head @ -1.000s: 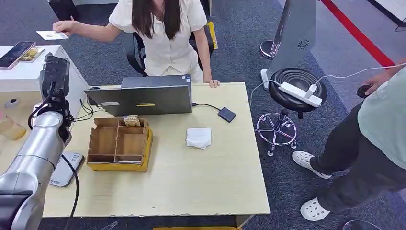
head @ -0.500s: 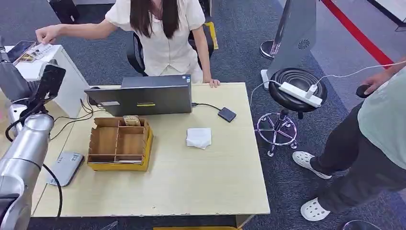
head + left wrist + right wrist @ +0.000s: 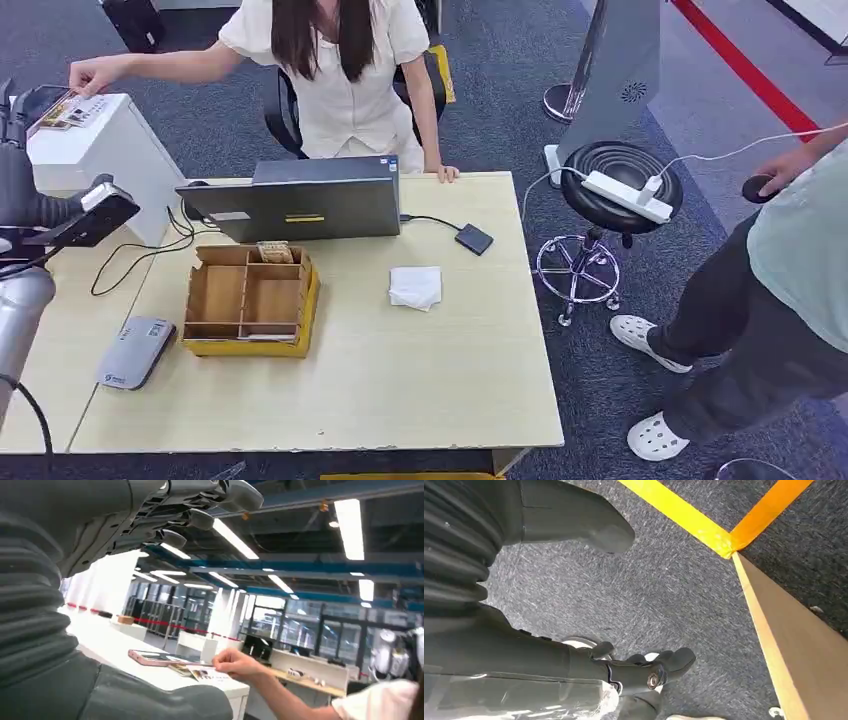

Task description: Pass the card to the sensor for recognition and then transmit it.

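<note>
The seated person's outstretched hand [image 3: 92, 74] presses a small white printed card [image 3: 82, 108] onto the top of a white cabinet [image 3: 110, 150] beside a pink-cased phone [image 3: 40, 103], at the far left beyond the light wooden counter [image 3: 400, 380]. In the left wrist view the same card [image 3: 212, 674] lies under that hand's fingertips, next to the phone. The left robot hand [image 3: 165, 515] is raised near the cabinet with its dark fingers spread apart and nothing in them. The right robot hand [image 3: 614, 645] hangs over grey carpet, thumb and fingers apart, holding nothing. On the counter sit a grey flat card sensor [image 3: 135, 351] near the left edge, a brown cardboard divided tray [image 3: 248, 300], a dark open laptop [image 3: 300, 205] and a folded white tissue [image 3: 415, 286].
</note>
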`<action>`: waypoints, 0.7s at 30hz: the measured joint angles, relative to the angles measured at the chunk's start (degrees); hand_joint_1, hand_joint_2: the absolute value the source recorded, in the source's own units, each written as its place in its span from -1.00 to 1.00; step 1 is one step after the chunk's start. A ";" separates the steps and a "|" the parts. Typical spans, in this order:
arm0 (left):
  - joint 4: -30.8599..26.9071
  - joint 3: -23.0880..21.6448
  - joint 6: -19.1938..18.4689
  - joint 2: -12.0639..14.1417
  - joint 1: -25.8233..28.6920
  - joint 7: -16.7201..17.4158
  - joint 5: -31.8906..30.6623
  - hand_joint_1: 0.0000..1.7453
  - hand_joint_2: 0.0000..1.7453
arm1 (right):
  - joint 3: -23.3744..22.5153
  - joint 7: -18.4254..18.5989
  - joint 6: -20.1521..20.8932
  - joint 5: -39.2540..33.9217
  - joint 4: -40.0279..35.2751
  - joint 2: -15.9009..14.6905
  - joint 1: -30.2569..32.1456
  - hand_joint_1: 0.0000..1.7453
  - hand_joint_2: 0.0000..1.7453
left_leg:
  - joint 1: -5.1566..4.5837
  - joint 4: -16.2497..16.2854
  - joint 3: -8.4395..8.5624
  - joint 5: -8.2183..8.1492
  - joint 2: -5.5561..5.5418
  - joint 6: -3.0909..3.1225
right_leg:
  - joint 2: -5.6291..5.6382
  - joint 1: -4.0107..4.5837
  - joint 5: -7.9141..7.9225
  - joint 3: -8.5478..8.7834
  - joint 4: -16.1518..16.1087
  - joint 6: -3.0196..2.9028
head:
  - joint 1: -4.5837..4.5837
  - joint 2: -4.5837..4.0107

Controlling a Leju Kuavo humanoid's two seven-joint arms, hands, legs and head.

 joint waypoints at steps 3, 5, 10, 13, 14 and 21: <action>-2.28 0.00 -3.18 2.17 1.71 -0.39 -0.57 -1.00 1.00 | 0.00 -0.29 0.29 0.15 -0.02 -0.11 -0.04 -1.00 1.00 | 0.00 0.00 -0.01 0.00 0.00 0.00 | 0.00 0.00 0.00 -0.01 0.00 0.00 | 0.02 0.00; -3.65 -0.02 -5.27 3.45 2.53 -0.39 -0.96 -1.00 1.00 | 0.00 -0.37 0.46 0.26 -0.04 -0.22 -0.11 -1.00 1.00 | 0.00 0.00 -0.02 0.00 0.00 0.00 | -0.01 0.00 0.00 -0.01 0.00 0.00 | 0.02 0.00; -5.62 -0.20 -7.15 6.06 3.60 0.04 -1.77 -1.00 1.00 | 0.00 -0.50 0.46 0.29 -0.24 -0.46 -0.24 -1.00 1.00 | 0.00 0.00 -0.01 0.01 -0.01 0.00 | -0.01 0.00 0.01 -0.02 0.00 0.00 | 0.00 0.00; -6.54 -0.43 -10.21 7.60 4.11 0.20 -2.03 -1.00 1.00 | 0.00 -0.61 0.46 0.26 -0.28 -0.48 -0.34 -1.00 1.00 | 0.00 0.00 -0.01 0.01 0.01 0.00 | 0.00 0.00 0.01 -0.01 0.00 0.00 | 0.00 0.00; -6.98 -0.68 -11.22 8.39 4.35 0.22 -2.08 -1.00 1.00 | 0.00 -0.70 0.46 0.26 -0.28 -0.50 -0.33 -1.00 1.00 | 0.01 0.00 -0.01 0.00 0.05 0.00 | 0.04 0.00 0.02 -0.02 0.00 0.00 | 0.02 0.00; -12.12 -4.88 -36.46 17.78 2.81 2.69 4.88 -1.00 1.00 | -0.46 -1.75 -0.04 -0.70 -0.24 -1.05 0.08 -1.00 1.00 | 0.14 0.02 -0.13 0.00 0.09 -0.02 | 0.08 0.13 0.02 -0.18 -0.01 -0.02 | 0.02 0.00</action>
